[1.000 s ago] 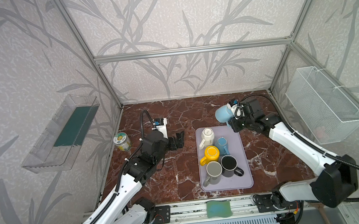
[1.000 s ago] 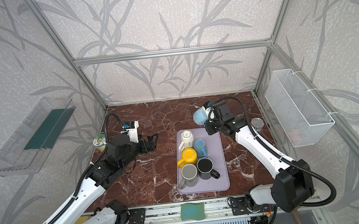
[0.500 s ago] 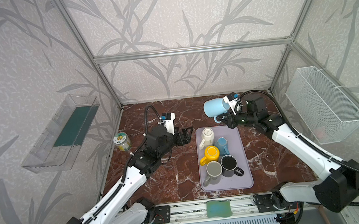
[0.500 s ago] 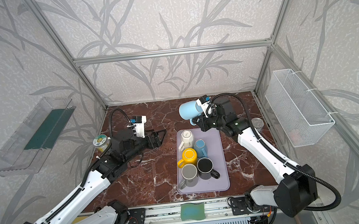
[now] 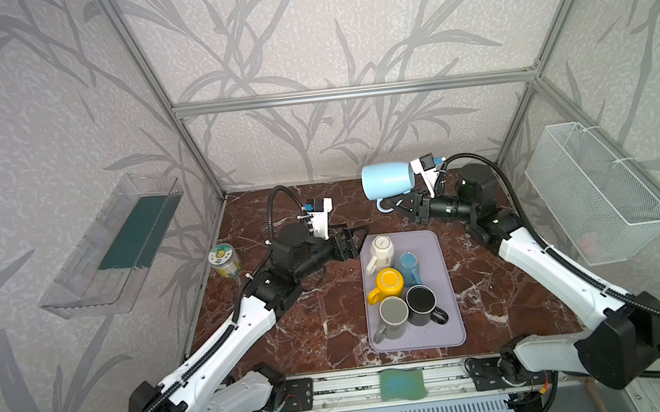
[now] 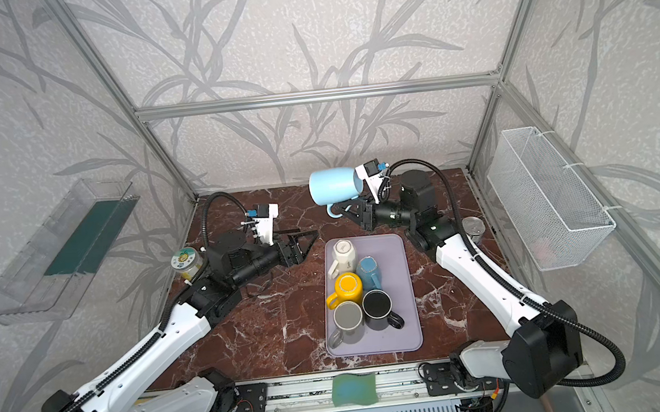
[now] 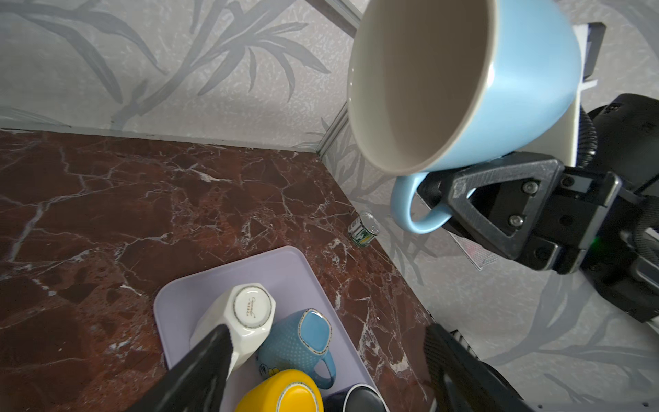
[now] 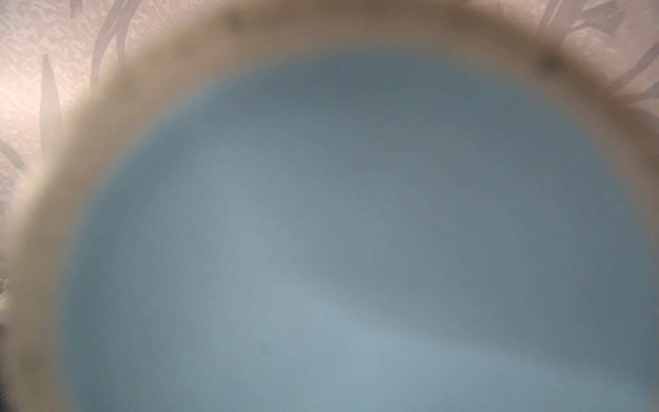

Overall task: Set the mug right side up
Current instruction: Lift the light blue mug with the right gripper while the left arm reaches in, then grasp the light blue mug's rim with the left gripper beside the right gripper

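Tray [image 5: 439, 255] sits toward the front of the bench [image 5: 324, 324], 5 mugs on it. White mug [image 7: 235, 317] base shows a script mark in a ring, too small to read. Left tool [image 5: 355, 241] is in the air well above it, fingers [image 7: 199, 371] spread wide, empty. Jar [image 5: 225, 261] & can [image 7: 363, 233] labels unreadable. Far back: right tool [image 7: 440, 207] pinched on the handle of the pale blue mug [image 5: 386, 181], held in air on its side, mouth twd left arm.

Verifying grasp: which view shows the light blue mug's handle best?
Left wrist view: the light blue ceramic mug has its handle large and sharp, clamped in the right pincer. In both top views the handle is small. The right wrist view shows only the mug's blurred base.
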Robot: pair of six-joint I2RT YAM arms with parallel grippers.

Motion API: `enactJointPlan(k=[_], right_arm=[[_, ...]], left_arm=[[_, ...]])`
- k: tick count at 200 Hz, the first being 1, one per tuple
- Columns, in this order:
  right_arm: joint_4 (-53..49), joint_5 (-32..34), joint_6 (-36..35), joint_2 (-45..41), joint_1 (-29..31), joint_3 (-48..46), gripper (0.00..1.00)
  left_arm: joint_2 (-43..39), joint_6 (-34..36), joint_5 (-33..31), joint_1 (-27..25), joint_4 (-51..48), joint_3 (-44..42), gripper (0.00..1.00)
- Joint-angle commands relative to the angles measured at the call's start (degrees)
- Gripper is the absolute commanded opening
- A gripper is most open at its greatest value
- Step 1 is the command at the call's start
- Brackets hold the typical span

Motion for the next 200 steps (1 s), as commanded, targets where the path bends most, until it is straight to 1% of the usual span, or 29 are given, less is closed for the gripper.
enactJointPlan(k=[1, 61, 108, 165, 200], right_arm=[[9.82, -5.53, 1.38, -0.23, 0.57, 0.16, 0.0], [12.75, -10.94, 1.67, 0.69, 2.22, -0.07, 0.0], [15.84, -14.3, 3.3, 1.12, 3.28, -0.27, 0.0], [19.69, -17.72, 5.49, 1.78, 3.68, -0.97, 0.0], [21.7, -19.98, 6.86, 2.63, 3.9, -0.82, 0.0]], left_arm=[[0.21, -2.0, 6.99, -0.17, 7.68, 1.52, 0.84], [0.6, -2.48, 14.54, -0.21, 14.19, 1.72, 0.72], [0.68, -3.39, 15.41, -0.19, 17.25, 1.05, 0.65], [0.32, -4.01, 16.03, -0.2, 20.27, 0.01, 0.42], [-0.03, -4.14, 16.42, -0.2, 21.53, -0.48, 0.32]])
